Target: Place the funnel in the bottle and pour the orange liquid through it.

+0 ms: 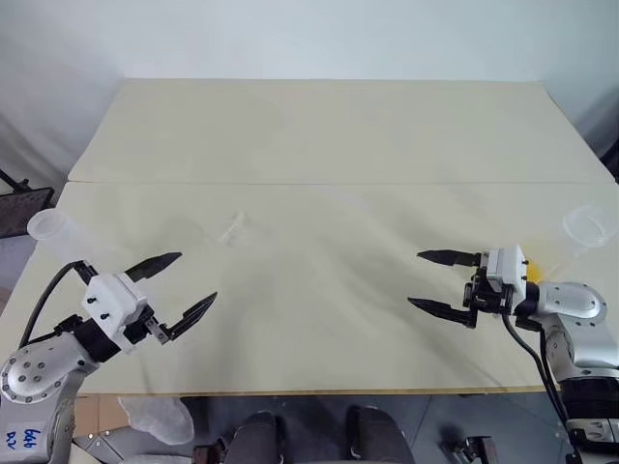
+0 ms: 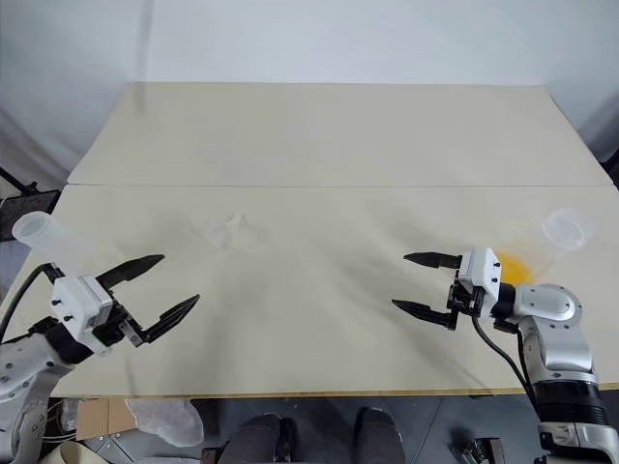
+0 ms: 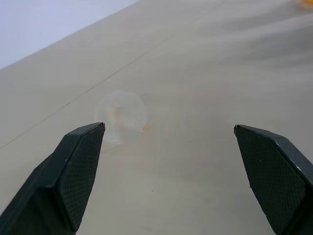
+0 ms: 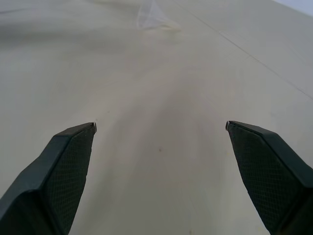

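Note:
The funnel (image 1: 235, 230) is a faint clear shape lying on the beige table (image 1: 329, 135), left of centre; it also shows ahead of both wrists as funnel (image 3: 121, 115) and funnel (image 4: 151, 14). At the table's left edge stands a clear vessel that I take for the bottle (image 1: 50, 225); its shape is faint. The orange liquid (image 2: 513, 267) sits in the bottom of a clear cup (image 2: 566, 230) at the right edge. My left gripper (image 1: 196, 277) hovers open near the front left, short of the funnel. Just left of the orange liquid, my right gripper (image 1: 415, 278) is open and empty.
A seam (image 1: 329, 182) crosses the table cloth from side to side. The table's front edge (image 1: 319, 391) runs just below both grippers. A dark frame (image 1: 17, 198) stands off the table's left side.

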`<action>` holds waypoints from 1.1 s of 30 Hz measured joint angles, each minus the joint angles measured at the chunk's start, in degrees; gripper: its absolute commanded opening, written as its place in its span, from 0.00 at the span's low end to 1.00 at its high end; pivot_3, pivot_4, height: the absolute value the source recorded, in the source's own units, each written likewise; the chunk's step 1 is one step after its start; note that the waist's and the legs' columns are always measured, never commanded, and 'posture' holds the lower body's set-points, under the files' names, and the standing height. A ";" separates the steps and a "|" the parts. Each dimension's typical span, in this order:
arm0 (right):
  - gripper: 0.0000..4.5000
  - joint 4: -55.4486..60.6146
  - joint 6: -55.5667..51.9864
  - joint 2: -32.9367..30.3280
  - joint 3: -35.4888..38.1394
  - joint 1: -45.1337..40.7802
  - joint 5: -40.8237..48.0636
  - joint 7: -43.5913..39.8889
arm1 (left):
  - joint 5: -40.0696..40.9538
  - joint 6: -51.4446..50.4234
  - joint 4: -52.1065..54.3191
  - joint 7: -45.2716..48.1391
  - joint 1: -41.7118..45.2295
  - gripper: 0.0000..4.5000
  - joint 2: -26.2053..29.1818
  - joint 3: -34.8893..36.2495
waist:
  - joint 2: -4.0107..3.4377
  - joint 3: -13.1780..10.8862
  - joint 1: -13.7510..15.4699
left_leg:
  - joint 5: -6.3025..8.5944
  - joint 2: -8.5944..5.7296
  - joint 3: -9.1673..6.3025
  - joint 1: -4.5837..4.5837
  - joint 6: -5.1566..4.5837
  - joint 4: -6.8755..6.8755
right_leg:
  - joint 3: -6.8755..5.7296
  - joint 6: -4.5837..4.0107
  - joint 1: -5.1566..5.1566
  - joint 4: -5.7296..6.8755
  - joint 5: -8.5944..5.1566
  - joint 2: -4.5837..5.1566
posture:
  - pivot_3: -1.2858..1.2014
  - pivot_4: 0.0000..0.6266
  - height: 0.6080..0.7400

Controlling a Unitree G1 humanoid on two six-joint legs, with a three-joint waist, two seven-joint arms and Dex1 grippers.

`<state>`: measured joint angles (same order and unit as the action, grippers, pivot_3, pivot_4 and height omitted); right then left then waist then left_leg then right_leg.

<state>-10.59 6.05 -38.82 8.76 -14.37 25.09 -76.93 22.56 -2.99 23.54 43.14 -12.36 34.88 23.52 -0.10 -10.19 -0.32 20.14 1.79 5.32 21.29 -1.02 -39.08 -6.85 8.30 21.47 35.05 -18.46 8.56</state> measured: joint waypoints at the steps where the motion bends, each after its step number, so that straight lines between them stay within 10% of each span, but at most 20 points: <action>1: 0.99 -0.18 0.00 0.00 -0.01 -0.01 -0.07 -0.03 | -0.04 0.01 0.00 -0.09 -0.05 1.00 -0.05 0.00 | 0.00 0.00 0.09 | 0.00 0.00 0.01 0.00 0.00 0.00 | 0.01 0.00 0.00 -0.01 0.00 0.00 | 0.52 0.24 1.00; 20: 0.99 6.24 -9.65 16.50 -12.17 -14.50 2.04 5.75 | 4.86 9.19 -1.60 -23.88 -18.81 1.00 -32.44 16.65 | 0.24 0.06 0.69 | 0.13 0.05 -0.03 0.00 -0.16 -0.09 | 0.04 0.01 -0.01 0.02 0.01 0.12 | 0.52 0.24 1.00; 33: 0.99 5.73 -10.00 14.99 -12.62 -13.90 1.33 5.10 | 8.63 -5.66 3.56 -36.38 -9.86 1.00 -18.46 17.10 | 0.27 0.09 0.07 | 0.20 0.09 0.01 -0.02 -0.18 -0.11 | 0.05 0.00 0.01 0.09 0.01 0.06 | 0.52 0.24 1.00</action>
<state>-4.86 -3.95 -23.82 -3.87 -28.26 26.42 -71.83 31.19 -8.65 27.09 6.76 -22.22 16.42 40.62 0.17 -10.11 -0.25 20.35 1.88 5.33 21.27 -1.20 -39.19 -6.80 8.31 21.49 35.14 -18.45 8.63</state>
